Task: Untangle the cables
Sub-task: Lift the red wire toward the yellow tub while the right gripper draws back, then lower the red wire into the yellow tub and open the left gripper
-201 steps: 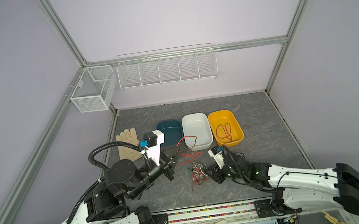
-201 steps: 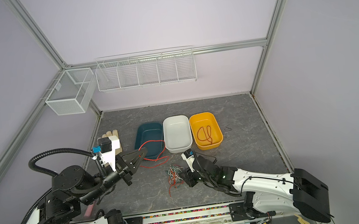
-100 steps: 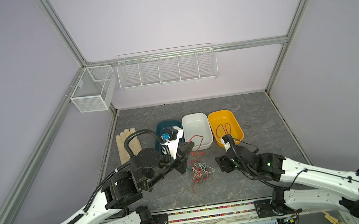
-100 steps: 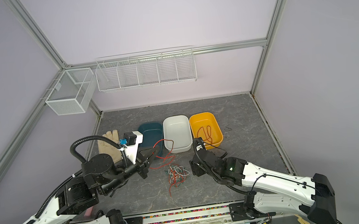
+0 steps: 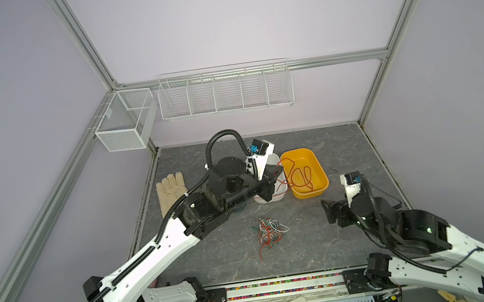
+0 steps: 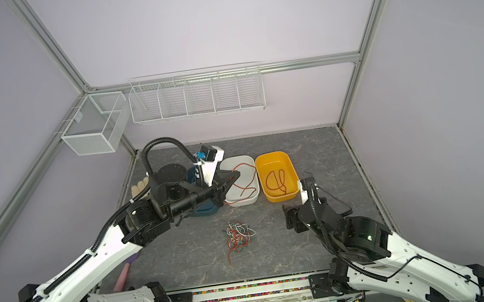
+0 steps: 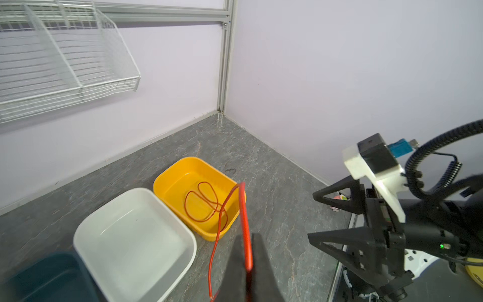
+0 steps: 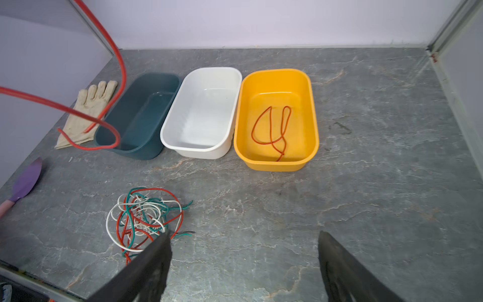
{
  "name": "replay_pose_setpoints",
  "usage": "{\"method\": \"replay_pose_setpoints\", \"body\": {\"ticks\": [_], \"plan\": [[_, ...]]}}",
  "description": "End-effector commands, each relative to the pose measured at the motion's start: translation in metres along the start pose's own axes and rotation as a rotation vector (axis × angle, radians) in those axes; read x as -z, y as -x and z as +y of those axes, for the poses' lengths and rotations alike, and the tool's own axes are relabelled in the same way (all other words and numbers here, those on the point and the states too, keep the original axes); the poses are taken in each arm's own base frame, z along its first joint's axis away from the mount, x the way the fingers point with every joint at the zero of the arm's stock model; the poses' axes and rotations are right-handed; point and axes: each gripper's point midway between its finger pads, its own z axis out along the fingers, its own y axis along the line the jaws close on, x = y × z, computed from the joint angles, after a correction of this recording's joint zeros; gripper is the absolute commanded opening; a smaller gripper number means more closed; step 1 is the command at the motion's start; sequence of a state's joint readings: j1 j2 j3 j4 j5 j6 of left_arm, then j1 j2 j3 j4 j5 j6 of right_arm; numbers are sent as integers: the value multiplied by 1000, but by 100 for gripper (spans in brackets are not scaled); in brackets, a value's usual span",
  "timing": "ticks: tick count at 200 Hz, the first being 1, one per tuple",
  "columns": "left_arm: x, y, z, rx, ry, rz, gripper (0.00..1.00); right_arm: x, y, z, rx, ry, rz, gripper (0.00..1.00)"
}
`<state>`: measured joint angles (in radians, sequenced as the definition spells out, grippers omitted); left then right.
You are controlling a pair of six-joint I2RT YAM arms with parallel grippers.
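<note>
wire (image 7: 243,209), thin and red-orange, hangs pinched between the pressed-together fingers of the left gripper (image 6: 237,175), drooping over the white plastic tub (image 6: 242,202). in a top view the yellow plastic tub (image 6: 281,197), likely its drop spot, lies at three o'clock from the tips; the left arm stretches forward, high. the tangle of red, green and white cables (image 6: 238,237) lies at nine o'clock from the right gripper (image 6: 288,218), fingers spread wide, empty.

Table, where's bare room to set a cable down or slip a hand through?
Free: the back right corner beyond the yellow tub; between the tangle and the open right gripper. Crowded: at the white tub, where the left gripper holds a red cable, and the left edge by the glove.
</note>
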<state>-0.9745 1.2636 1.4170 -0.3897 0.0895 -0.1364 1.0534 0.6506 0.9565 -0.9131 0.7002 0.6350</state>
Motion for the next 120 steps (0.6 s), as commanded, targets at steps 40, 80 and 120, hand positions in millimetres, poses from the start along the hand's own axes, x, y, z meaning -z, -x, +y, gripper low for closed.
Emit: {"method": "replay_pose_setpoints", "body": {"ticks": [40,80,120], "plan": [[-74,38,-1,30,-213,-75,0,40,6,-79,-14,-218,-107,88],[-134,35,15,93,-273,-64,0,48,-2,-91,-64,-180,-161,88],[-181,19,26,150,-312,-49,0,53,-2,-96,-93,-154,-195,88]]}}
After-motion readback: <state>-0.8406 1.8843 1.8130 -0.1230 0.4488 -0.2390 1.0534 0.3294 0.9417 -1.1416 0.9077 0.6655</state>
